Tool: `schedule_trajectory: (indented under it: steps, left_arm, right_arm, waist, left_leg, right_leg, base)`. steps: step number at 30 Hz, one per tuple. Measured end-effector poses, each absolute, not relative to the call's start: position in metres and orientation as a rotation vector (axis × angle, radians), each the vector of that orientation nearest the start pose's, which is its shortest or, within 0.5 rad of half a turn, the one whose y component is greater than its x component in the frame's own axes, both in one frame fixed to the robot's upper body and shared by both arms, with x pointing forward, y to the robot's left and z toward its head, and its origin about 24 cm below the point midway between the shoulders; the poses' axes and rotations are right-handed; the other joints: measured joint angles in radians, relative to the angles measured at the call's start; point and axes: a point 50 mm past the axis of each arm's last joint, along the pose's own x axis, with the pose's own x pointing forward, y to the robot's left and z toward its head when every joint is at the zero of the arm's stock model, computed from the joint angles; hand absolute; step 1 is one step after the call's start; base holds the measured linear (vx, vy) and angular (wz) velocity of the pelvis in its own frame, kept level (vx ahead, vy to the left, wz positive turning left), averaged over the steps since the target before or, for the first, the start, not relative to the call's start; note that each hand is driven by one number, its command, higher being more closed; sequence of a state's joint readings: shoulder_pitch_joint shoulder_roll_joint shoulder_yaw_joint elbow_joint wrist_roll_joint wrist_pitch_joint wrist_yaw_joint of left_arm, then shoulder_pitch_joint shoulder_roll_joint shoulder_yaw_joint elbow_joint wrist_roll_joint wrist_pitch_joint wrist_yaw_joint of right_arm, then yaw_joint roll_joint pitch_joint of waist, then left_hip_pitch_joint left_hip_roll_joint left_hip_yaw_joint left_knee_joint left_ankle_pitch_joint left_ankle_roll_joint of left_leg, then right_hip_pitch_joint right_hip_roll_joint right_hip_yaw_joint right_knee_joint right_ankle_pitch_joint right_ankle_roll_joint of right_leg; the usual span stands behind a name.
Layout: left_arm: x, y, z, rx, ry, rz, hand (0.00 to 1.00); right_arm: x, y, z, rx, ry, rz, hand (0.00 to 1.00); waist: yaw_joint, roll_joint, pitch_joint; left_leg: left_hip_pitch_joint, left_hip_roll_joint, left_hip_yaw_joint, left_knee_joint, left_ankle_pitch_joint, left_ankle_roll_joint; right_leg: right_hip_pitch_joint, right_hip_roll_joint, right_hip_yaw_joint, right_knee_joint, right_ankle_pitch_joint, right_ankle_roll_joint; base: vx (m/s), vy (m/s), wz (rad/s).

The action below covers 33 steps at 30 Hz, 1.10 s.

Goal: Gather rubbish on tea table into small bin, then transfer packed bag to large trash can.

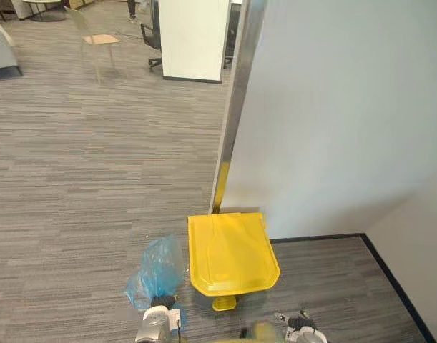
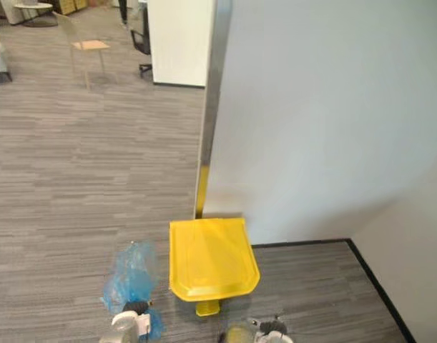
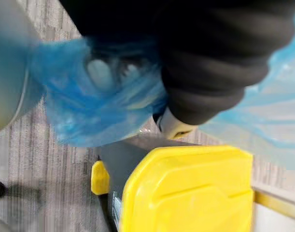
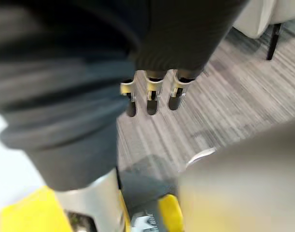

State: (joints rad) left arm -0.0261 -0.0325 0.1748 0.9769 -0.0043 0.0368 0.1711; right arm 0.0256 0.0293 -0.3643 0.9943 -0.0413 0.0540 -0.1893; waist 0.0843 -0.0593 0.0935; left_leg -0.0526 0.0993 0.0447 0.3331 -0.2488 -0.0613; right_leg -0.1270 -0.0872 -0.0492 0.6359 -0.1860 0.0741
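Left hand (image 3: 205,72) sits low at the near left, its fingers closed into the gathered neck of the blue bag (image 1: 157,271), a thin, crinkled, see-through plastic sack that bulges out past the hand just above the grey carpet (image 1: 75,179). Just right of the bag stands the large trash can (image 3: 128,162), dark-bodied under a closed bright yellow lid (image 1: 232,254), with a yellow pedal (image 1: 224,303) at its near foot and the pale wall (image 1: 332,128) behind it. Right hand (image 4: 152,99) hangs at the near right, fingers loosely relaxed and empty.
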Motion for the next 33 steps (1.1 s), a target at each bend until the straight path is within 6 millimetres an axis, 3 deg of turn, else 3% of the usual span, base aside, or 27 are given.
schedule_trajectory:
  steps: [1,2,3,4,5,8,9,11,12,14,15,16,17,18,19,21,24,28,31,32,33]
  left_arm:
    - [0.145,0.163,-0.148,-0.041,1.0,0.286,1.0]
    - [0.146,0.156,-0.148,-0.045,0.999,0.263,1.0]
    - [0.146,0.157,-0.148,-0.039,0.999,0.262,1.0]
    - [0.145,0.161,-0.148,-0.016,1.005,0.254,1.0]
    - [0.146,0.162,-0.148,-0.013,1.003,0.252,1.0]
    - [0.146,0.16,-0.148,-0.006,0.998,0.235,1.0]
    - [0.145,0.164,-0.148,0.002,0.996,0.24,1.0]
    - [0.151,0.162,-0.145,-0.005,0.972,0.236,1.0]
    - [0.15,0.162,-0.145,-0.007,0.974,0.239,1.0]
    - [0.145,0.162,-0.147,-0.01,0.986,0.242,1.0]
    - [0.144,0.162,-0.148,-0.011,0.992,0.241,1.0]
    - [0.139,0.16,-0.15,-0.015,1.009,0.239,1.0]
    - [0.138,0.161,-0.151,-0.013,1.018,0.236,1.0]
    - [0.137,0.165,-0.151,-0.001,1.022,0.241,1.0]
    - [0.134,0.173,-0.152,0.021,1.03,0.251,1.0]
    - [0.126,0.181,-0.154,0.048,1.06,0.258,1.0]
    - [0.12,0.188,-0.156,0.062,1.078,0.267,1.0]
    - [0.115,0.193,-0.157,0.07,1.09,0.269,1.0]
    - [0.115,0.192,-0.157,0.058,1.091,0.278,1.0]
    - [0.114,0.192,-0.157,0.057,1.093,0.279,1.0]
    - [0.114,0.194,-0.157,0.05,1.093,0.291,1.0]
  right_arm:
    - [0.111,-0.197,-0.157,0.075,1.099,-0.484,0.0]
    - [0.111,-0.206,-0.156,0.059,1.099,-0.501,0.0]
    - [0.111,-0.206,-0.156,0.061,1.101,-0.5,0.0]
    - [0.116,-0.198,-0.157,0.075,1.102,-0.481,0.0]
    - [0.114,-0.196,-0.158,0.079,1.108,-0.479,0.0]
    - [0.108,-0.2,-0.158,0.059,1.12,-0.486,0.0]
    - [0.104,-0.2,-0.159,0.059,1.128,-0.487,0.0]
    - [0.1,-0.201,-0.16,0.055,1.136,-0.493,0.0]
    - [0.1,-0.202,-0.16,0.052,1.134,-0.494,0.0]
    - [0.096,-0.203,-0.161,0.058,1.136,-0.506,0.0]
    - [0.095,-0.204,-0.161,0.062,1.136,-0.512,0.0]
    - [0.095,-0.207,-0.16,0.069,1.131,-0.528,0.0]
    - [0.095,-0.208,-0.16,0.093,1.126,-0.555,0.0]
    - [0.093,-0.205,-0.16,0.11,1.131,-0.559,0.0]
    - [0.09,-0.2,-0.162,0.127,1.144,-0.557,0.0]
    - [0.087,-0.201,-0.163,0.148,1.155,-0.578,0.0]
    - [0.089,-0.202,-0.163,0.147,1.151,-0.579,0.0]
    - [0.1,-0.203,-0.16,0.149,1.12,-0.571,0.0]
    - [0.107,-0.204,-0.157,0.149,1.088,-0.565,0.0]
    - [0.108,-0.205,-0.156,0.146,1.079,-0.566,0.0]
    - [0.106,-0.203,-0.157,0.148,1.083,-0.559,0.0]
  waist:
    - [0.0,0.003,-0.007]
    - [0.006,0.05,-0.01]
    - [0.007,0.053,-0.011]
    - [0.005,0.03,0.002]
    - [0.004,0.026,0.009]
    - [-0.027,0.049,0.03]
    - [-0.028,0.026,0.03]
    - [-0.028,0.022,0.036]
    - [-0.028,0.024,0.035]
    - [-0.037,0.031,0.027]
    - [-0.042,0.036,0.026]
    - [-0.052,0.062,0.013]
    - [-0.057,0.054,0.006]
    - [-0.059,0.056,0.003]
    - [-0.06,0.033,-0.008]
    - [-0.064,0.035,-0.007]
    - [-0.068,0.042,-0.003]
    - [-0.071,0.037,0.033]
    - [-0.079,0.041,0.048]
    - [-0.083,0.051,0.055]
    - [-0.083,0.043,0.049]
  left_leg:
    - [0.003,-0.05,0.001,-0.114,0.082,0.032]
    - [-0.02,-0.065,0.021,-0.165,0.209,0.05]
    - [-0.019,-0.054,0.031,-0.171,0.202,0.038]
    - [-0.037,-0.073,0.029,-0.18,0.213,0.028]
    - [-0.046,-0.074,0.028,-0.177,0.216,0.026]
    - [-0.075,-0.063,-0.014,-0.196,0.234,-0.007]
    - [-0.07,-0.065,0.01,-0.204,0.242,0.001]
    - [-0.108,-0.048,0.063,-0.024,0.192,0.044]
    - [-0.108,-0.036,0.085,0.058,0.164,0.048]
    - [-0.053,0.021,0.155,0.155,0.059,0.038]
    - [-0.032,0.044,0.171,0.153,0.038,0.033]
    - [0.006,0.072,0.193,0.069,0.005,0.003]
    - [0.034,0.046,0.199,-0.047,0.017,-0.022]
    - [0.039,0.032,0.195,-0.088,0.033,-0.023]
    - [0.06,-0.001,0.193,-0.132,0.063,-0.007]
    - [0.076,-0.031,0.195,-0.141,0.071,0.0]
    - [0.092,-0.048,0.195,-0.159,0.074,0.007]
    - [0.117,-0.072,0.2,-0.148,0.046,0.028]
    - [0.145,-0.072,0.165,-0.139,0.02,0.035]
    - [0.158,-0.062,0.151,-0.139,0.018,0.034]
    - [0.165,-0.046,0.128,-0.138,0.018,0.033]
  right_leg:
    - [0.011,0.003,0.027,-0.087,0.011,-0.016]
    - [0.024,0.038,0.032,-0.179,0.017,-0.028]
    - [0.032,0.042,0.033,-0.207,0.008,-0.035]
    - [0.051,0.033,0.035,-0.282,-0.026,-0.047]
    - [0.058,0.029,0.031,-0.31,-0.038,-0.049]
    - [0.061,0.034,-0.031,-0.329,-0.008,-0.067]
    - [0.056,0.01,-0.059,-0.364,0.015,-0.082]
    - [0.053,-0.011,-0.086,-0.378,0.041,-0.087]
    - [0.055,-0.019,-0.096,-0.383,0.048,-0.083]
    - [0.058,-0.036,-0.122,-0.402,0.07,-0.062]
    - [0.057,-0.038,-0.132,-0.409,0.077,-0.056]
    - [0.056,-0.035,-0.146,-0.417,0.088,-0.036]
    - [0.05,-0.043,-0.153,-0.432,0.109,-0.008]
    - [0.054,-0.048,-0.156,-0.451,0.116,-0.005]
    - [0.073,-0.055,-0.149,-0.484,0.129,0.002]
    - [0.115,-0.07,-0.131,-0.559,0.175,0.025]
    - [0.128,-0.078,-0.126,-0.568,0.189,0.028]
    - [0.042,-0.127,-0.103,-0.317,0.084,0.019]
    - [-0.028,-0.149,-0.099,-0.089,0.083,0.0]
    - [-0.05,-0.144,-0.097,-0.051,0.071,-0.021]
    - [-0.045,-0.112,-0.102,-0.077,0.038,-0.024]
  base:
    - [-0.28,0.163,-1.02]
    - [-0.16,0.117,-0.75]
    - [-0.17,0.109,-0.6]
    - [-0.11,-0.005,-0.19]
    - [-0.21,-0.038,0.01]
    - [-0.29,-0.069,0.46]
    - [-0.22,-0.037,0.56]
    - [-0.16,0.012,0.35]
    - [-0.16,0.04,0.37]
    - [-0.13,0.124,0.44]
    - [-0.1,0.182,0.49]
    - [-0.05,0.223,0.47]
    - [-0.01,0.192,0.44]
    - [0.07,0.186,0.34]
    - [0.08,0.111,0.17]
    - [0.06,0.15,0.04]
    - [0.0,0.102,-0.03]
    - [-0.04,0.021,-0.03]
    - [0.01,-0.015,0.24]
    - [0.09,-0.06,0.53]
    - [0.09,-0.073,0.49]
